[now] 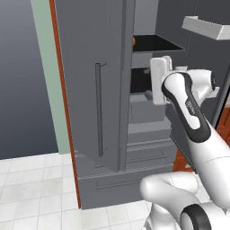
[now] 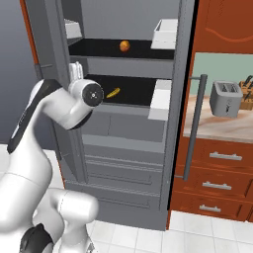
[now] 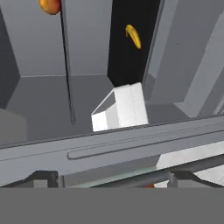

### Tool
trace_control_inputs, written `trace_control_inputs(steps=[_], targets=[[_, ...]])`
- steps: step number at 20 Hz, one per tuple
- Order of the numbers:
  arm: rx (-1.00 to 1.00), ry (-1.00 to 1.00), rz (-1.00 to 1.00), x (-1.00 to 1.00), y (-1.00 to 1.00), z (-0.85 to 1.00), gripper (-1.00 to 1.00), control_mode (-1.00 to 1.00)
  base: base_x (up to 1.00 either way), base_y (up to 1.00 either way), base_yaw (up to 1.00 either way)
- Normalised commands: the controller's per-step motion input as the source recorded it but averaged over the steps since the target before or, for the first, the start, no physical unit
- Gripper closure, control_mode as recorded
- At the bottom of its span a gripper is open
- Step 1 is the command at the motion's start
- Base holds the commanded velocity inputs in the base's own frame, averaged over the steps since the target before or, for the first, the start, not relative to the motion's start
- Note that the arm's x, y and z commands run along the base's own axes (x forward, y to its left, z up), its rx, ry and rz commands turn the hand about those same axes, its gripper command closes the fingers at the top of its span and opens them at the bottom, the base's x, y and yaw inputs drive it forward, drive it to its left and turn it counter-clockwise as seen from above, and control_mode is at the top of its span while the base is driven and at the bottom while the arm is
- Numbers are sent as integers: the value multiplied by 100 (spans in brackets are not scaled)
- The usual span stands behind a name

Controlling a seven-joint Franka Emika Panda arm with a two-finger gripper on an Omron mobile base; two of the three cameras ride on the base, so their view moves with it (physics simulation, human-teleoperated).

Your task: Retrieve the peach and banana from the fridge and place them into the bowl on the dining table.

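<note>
the gripper point(image 3: 112, 177) stands with its jaws wide apart and nothing between them, its two dark tips at the bottom of the hand view. it faces into the open fridge point(image 2: 128, 133) from just outside the shelves. ahead of it and well apart lies the banana point(image 3: 133, 36) on a dark shelf; farther off to one side sits the peach point(image 3: 50, 6), on the shelf above in the room's terms. a white door bin point(image 3: 120, 107) lies between the gripper and the banana in the hand view.

the step in hand looks like the first reach for a fruit. to do it well the hand should probably go straight in over the shelf edge, clear of the bin, and line its jaws across the banana's short width, not its length, before closing. the peach would call for a higher approach and a centred grip, since a ball can roll off.

the right base view shows both fruits on their shelves, the peach point(image 2: 125, 46) above the banana point(image 2: 113, 93), and a toaster point(image 2: 225, 99) on a counter beside the fridge. the left base view looks past the door edge and gives only an orange sliver, likely the peach. the bowl and dining table cannot be placed from here.
</note>
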Motion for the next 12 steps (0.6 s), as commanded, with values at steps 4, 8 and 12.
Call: trace_control_inputs(steps=[4,8,12], targets=[[9,0,0,48,0,39,-100,-100,0,0,0],[9,0,0,55,-1,24,-100,-100,0,0,0],[3,0,0,48,0,6,-100,-100,0,0,0]])
